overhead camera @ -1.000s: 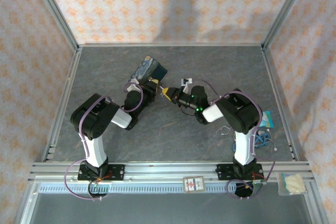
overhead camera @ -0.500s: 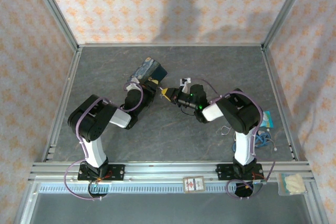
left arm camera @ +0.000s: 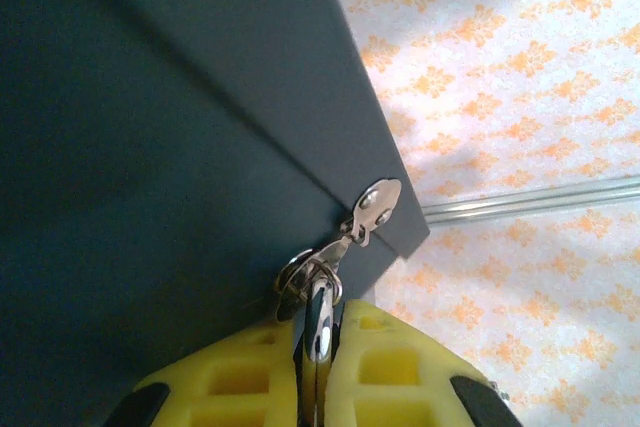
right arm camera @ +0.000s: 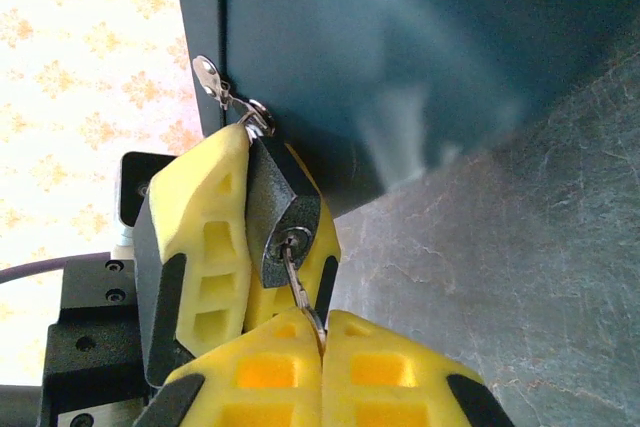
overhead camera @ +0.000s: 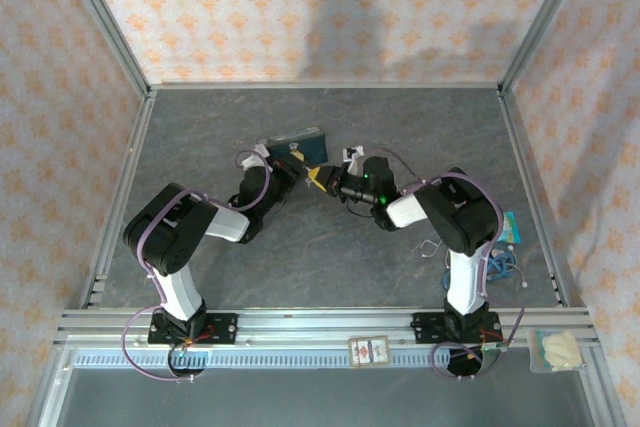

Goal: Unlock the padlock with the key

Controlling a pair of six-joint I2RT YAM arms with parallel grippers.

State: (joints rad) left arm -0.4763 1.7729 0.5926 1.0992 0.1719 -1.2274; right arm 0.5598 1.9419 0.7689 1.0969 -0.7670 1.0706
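Note:
The padlock (right arm camera: 285,217), a small dark-grey body with a round keyhole, is clamped between the left gripper's yellow fingers (right arm camera: 200,237). Its shackle passes through a ring and metal hasp (right arm camera: 210,77) on the blue box (right arm camera: 400,47). The key (right arm camera: 300,292) sits in the keyhole, and my right gripper (right arm camera: 322,332) is shut on its bow. In the left wrist view my left gripper (left arm camera: 318,332) is shut on the padlock (left arm camera: 320,312) just below the hasp (left arm camera: 375,207). From above, both grippers meet beside the box (overhead camera: 300,141): left gripper (overhead camera: 297,169), right gripper (overhead camera: 318,178).
Loose wire loops (overhead camera: 500,262) and a blue packet (overhead camera: 508,227) lie at the right of the grey table. A card (overhead camera: 368,349) and a small bag (overhead camera: 555,350) rest on the front rail. Patterned walls enclose the table on three sides.
The box has swung from a tilted stand to lying nearly level, closer to the right gripper. The left arm's elbow has shifted slightly left. Both grips are unchanged.

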